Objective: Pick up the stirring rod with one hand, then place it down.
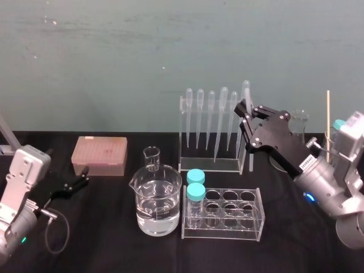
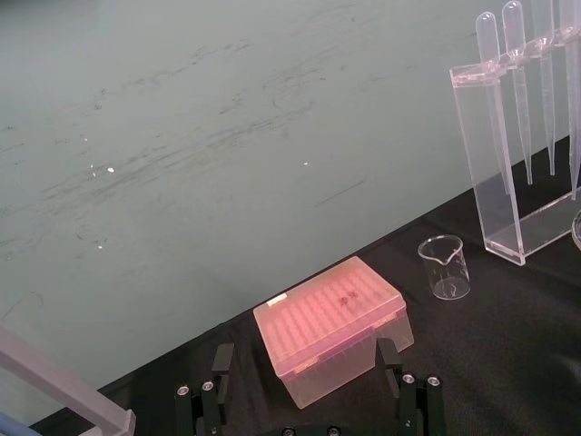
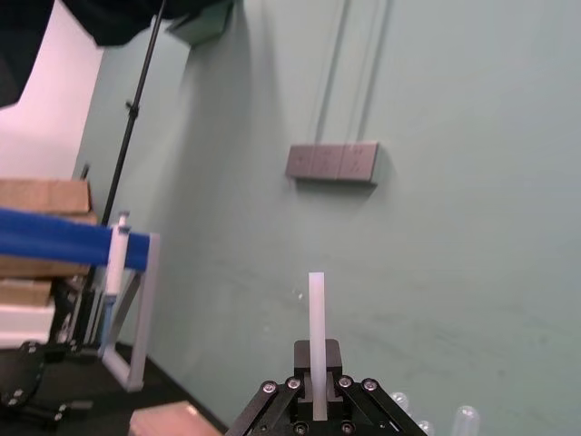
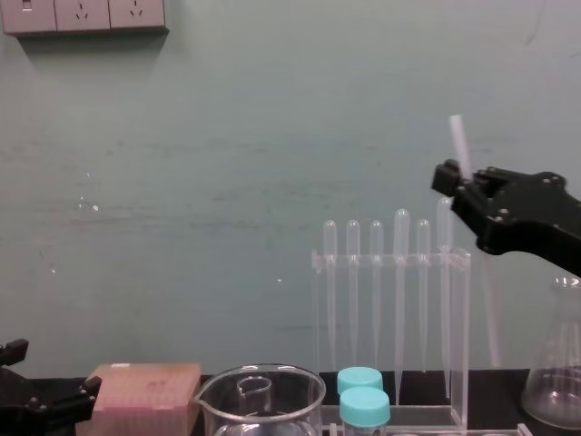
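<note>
Well, the black jointed right gripper (image 4: 460,182) had its fingers pinched on the thin translucent white stirring rod (image 4: 458,141), held near upright beside the clear pipette rack (image 4: 363,262); the left gripper (image 1: 82,177) lay idle, fingers seemingly spread.

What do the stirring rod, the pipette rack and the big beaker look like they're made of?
Stirring rod, held in the right end effector: milky translucent white, matte; likely plastic, possibly frosted glass.
Pipette rack: clear flat sheets with bright edges, probably acrylic.
Big beaker: thin clear glossy wall, pour spout, clear liquid inside; looks like glass, could be plastic.
</note>
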{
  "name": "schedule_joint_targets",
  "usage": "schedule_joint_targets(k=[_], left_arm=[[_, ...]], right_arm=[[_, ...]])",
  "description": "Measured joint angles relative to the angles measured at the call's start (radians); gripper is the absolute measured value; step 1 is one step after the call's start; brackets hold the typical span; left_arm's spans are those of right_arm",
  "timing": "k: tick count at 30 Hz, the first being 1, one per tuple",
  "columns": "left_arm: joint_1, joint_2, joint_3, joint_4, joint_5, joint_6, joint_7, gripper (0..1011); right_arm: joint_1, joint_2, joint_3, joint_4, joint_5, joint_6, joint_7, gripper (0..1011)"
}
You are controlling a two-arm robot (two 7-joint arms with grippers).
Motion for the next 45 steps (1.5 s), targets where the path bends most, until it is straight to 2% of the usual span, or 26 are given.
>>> schedule_joint_targets(k=[5, 7, 11, 17, 45], left_arm=[[0.000, 0.000, 0.000, 0.000, 0.000, 0.000, 0.000, 1000], [0.000, 0.000, 0.000, 0.000, 0.000, 0.000, 0.000, 1000], [0.000, 0.000, 0.000, 0.000, 0.000, 0.000, 0.000, 1000], [0.000, 0.000, 0.000, 0.000, 0.000, 0.000, 0.000, 1000], [0.000, 0.000, 0.000, 0.000, 0.000, 0.000, 0.000, 1000]], right_arm=[[-0.029, -0.014, 0.028, 0.020, 0.029, -0.061, 0.020, 66], [-0.035, -0.017, 0.034, 0.026, 0.040, -0.067, 0.027, 66], [-0.051, -0.022, 0.043, 0.043, 0.059, -0.062, 0.046, 66], [-0.054, -0.024, 0.052, 0.058, 0.061, -0.037, 0.054, 66], [-0.055, -0.024, 0.049, 0.055, 0.062, -0.041, 0.055, 66]])
